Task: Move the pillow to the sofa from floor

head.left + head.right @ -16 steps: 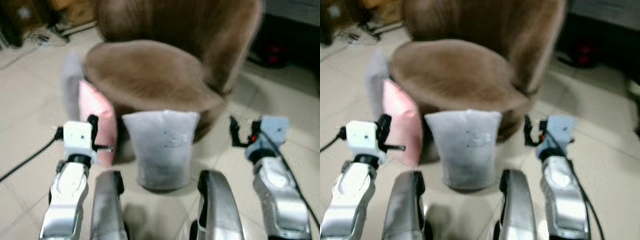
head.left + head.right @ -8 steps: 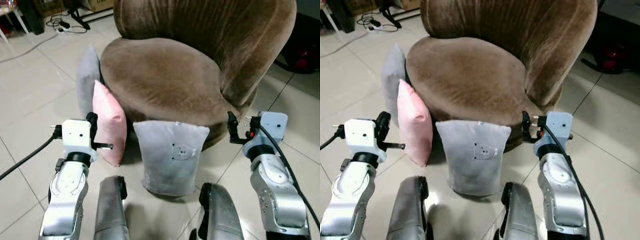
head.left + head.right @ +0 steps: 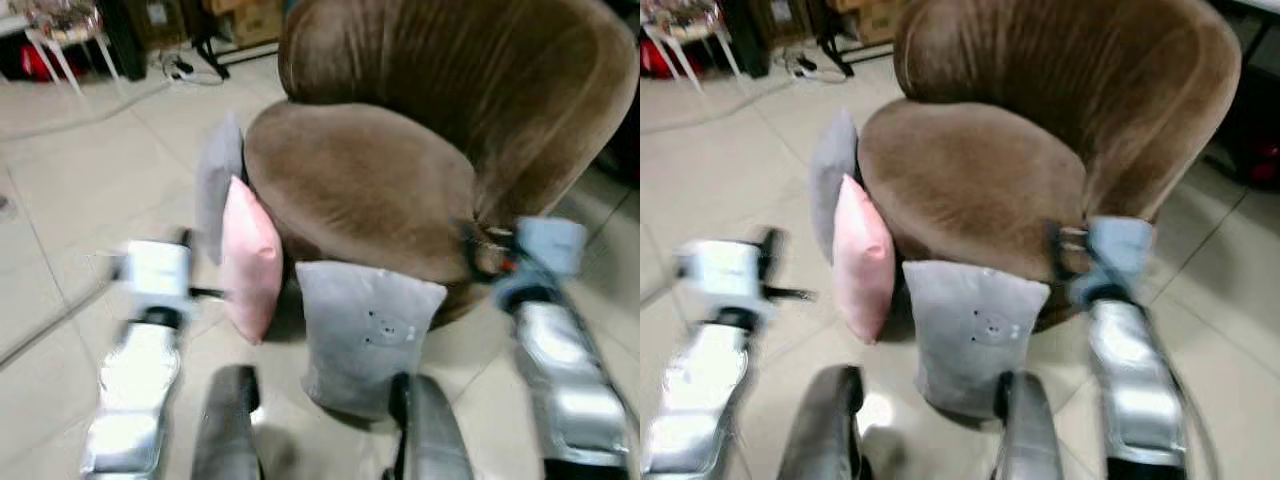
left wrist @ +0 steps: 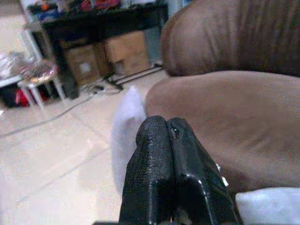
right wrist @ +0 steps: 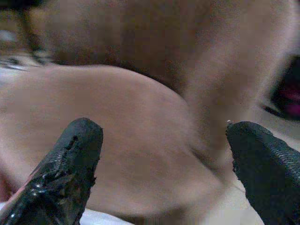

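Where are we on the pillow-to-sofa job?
Done: nothing placed. The brown sofa seat is bare.
In hand: approach only. Left gripper is shut and empty, right gripper is open, holding nothing.
Left: grey pillow, pink pillow and a second grey pillow all sit on the floor against the sofa base.

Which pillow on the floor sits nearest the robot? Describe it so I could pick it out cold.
Start at the big brown round sofa. Three pillows lean against its front and side on the tiled floor. The nearest is the light grey pillow, upright and square, with a small printed face, right of the pink pillow and darker grey pillow.
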Controlling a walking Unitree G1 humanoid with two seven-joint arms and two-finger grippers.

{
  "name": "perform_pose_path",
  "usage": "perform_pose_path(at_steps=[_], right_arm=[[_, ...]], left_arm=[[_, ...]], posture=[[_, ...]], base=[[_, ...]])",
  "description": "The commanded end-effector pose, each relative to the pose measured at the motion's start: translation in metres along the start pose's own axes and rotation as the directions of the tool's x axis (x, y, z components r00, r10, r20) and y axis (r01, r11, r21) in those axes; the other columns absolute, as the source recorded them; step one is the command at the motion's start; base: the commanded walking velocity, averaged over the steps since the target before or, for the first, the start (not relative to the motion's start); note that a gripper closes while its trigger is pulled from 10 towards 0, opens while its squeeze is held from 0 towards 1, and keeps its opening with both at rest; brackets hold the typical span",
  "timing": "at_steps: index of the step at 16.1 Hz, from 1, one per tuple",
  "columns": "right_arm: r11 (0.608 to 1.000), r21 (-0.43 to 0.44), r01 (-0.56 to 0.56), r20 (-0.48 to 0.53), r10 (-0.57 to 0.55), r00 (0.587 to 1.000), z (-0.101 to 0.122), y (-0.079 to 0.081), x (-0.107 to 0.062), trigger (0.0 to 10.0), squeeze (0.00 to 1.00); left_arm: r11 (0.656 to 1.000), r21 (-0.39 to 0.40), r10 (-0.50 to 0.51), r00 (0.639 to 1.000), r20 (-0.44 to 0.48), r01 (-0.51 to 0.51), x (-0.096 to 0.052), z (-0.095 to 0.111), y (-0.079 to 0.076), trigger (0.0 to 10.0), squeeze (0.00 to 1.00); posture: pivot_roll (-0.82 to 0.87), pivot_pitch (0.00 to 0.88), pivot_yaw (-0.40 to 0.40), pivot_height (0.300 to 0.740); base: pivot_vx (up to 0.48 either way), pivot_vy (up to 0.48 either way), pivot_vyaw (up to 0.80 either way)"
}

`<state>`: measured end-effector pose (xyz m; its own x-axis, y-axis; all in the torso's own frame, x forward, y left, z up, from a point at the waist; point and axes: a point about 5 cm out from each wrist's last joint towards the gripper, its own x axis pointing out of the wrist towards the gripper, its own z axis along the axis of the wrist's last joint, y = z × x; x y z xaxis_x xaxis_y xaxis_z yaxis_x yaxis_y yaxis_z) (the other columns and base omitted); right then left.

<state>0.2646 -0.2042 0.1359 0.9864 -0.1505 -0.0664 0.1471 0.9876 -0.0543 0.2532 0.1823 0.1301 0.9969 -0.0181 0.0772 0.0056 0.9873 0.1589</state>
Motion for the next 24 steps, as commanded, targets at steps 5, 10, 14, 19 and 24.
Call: perform_pose_path(at_steps=[5,10,14,19,24], right_arm=[[0.996,0.021,-0.088,-0.014,0.088,0.996,0.002,0.013,0.003,10.0,0.00],[0.989,0.009,-0.148,-0.024,0.148,0.989,0.002,0.014,0.016,10.0,0.00],[0.981,-0.002,-0.193,-0.034,0.193,0.981,0.000,0.019,0.023,10.0,0.00],[0.937,-0.004,-0.350,-0.065,0.349,0.935,-0.007,0.044,0.041,10.0,1.00],[0.849,-0.169,-0.501,-0.235,0.459,0.857,-0.028,0.065,0.065,10.0,1.00]], left_arm=[[0.999,0.033,0.033,0.999,-0.012,-0.032,-0.001,-0.001,0.012,10.0,0.00],[0.997,0.072,-0.023,1.000,-0.021,0.024,0.006,-0.004,0.014,10.0,0.00],[0.996,0.083,-0.036,0.999,-0.019,0.037,0.008,-0.002,0.017,10.0,0.00],[0.985,0.088,-0.145,0.988,-0.061,0.150,0.003,-0.007,0.018,10.0,0.00],[0.965,0.104,-0.234,0.968,-0.091,0.243,-0.004,-0.003,0.027,10.0,0.00]], posture=[[-0.10,0.091,-0.014,0.455],[-0.09,0.099,-0.018,0.425],[-0.09,0.112,-0.014,0.390],[-0.07,0.172,-0.013,0.380],[-0.03,0.255,-0.011,0.380]], base=[[0.000,0.000,0.00],[0.000,0.000,0.00],[0.000,0.000,0.00],[0.000,0.000,0.00],[0.000,0.000,0.00]])
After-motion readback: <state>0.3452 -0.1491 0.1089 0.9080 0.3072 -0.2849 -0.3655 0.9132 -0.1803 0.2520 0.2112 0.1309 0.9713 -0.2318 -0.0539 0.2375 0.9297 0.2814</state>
